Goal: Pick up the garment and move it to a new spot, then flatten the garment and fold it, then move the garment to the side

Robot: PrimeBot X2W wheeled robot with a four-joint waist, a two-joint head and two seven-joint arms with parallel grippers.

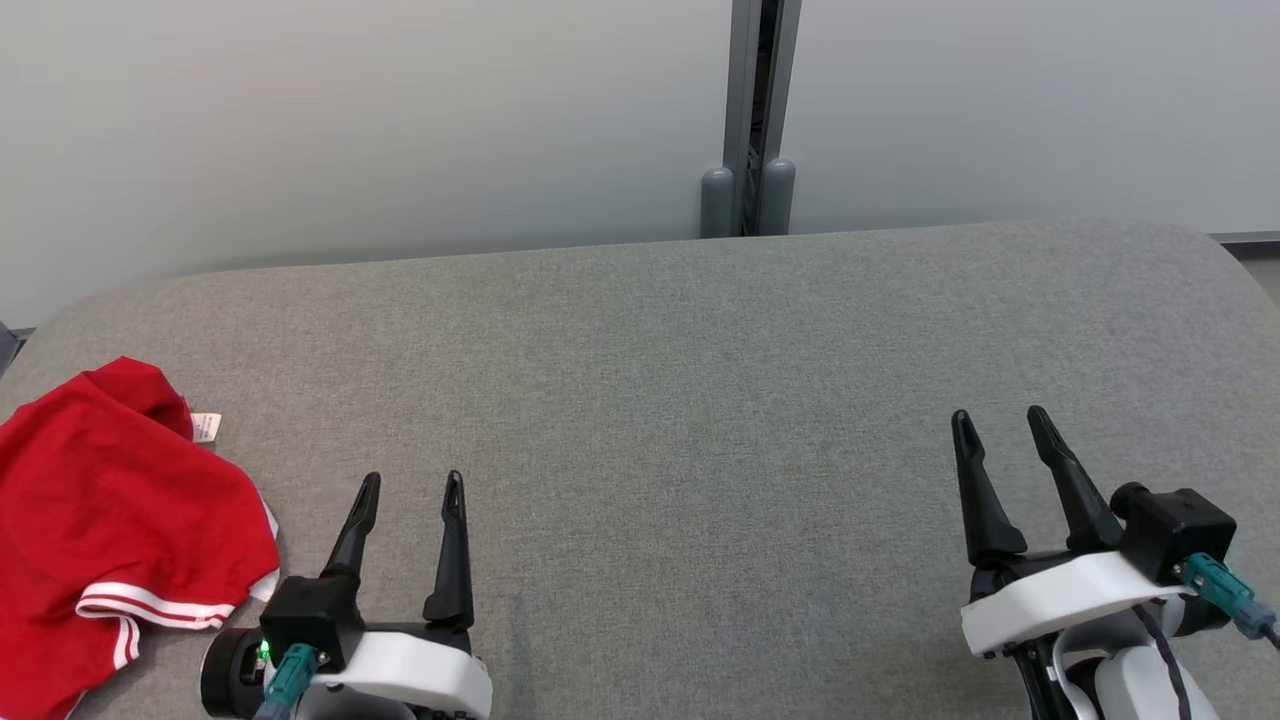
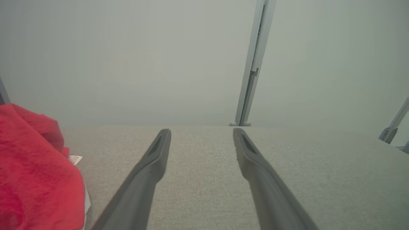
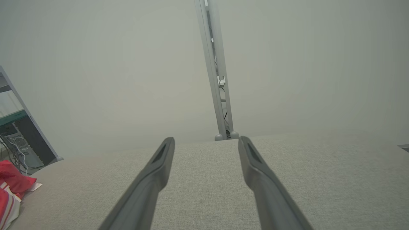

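1. Lying crumpled just left of the left gripper [image 1: 413, 478], near the left edge of the grey padded surface [image 1: 700, 400]: red garment [image 1: 110, 510], apart from the fingers.
2. Running roughly along those fingers' line, white label [image 1: 205, 427] at the far end, white-striped hem beside the gripper's base.
3. Spread wide and empty, both left gripper and right gripper [image 1: 998, 413].
4. Open cloth ahead of and between the two, out to the far edge at the pale wall [image 1: 400, 120]; right gripper well apart from the garment.

white tag [image 1: 205, 427] on red garment [image 1: 110, 520], print too small to read
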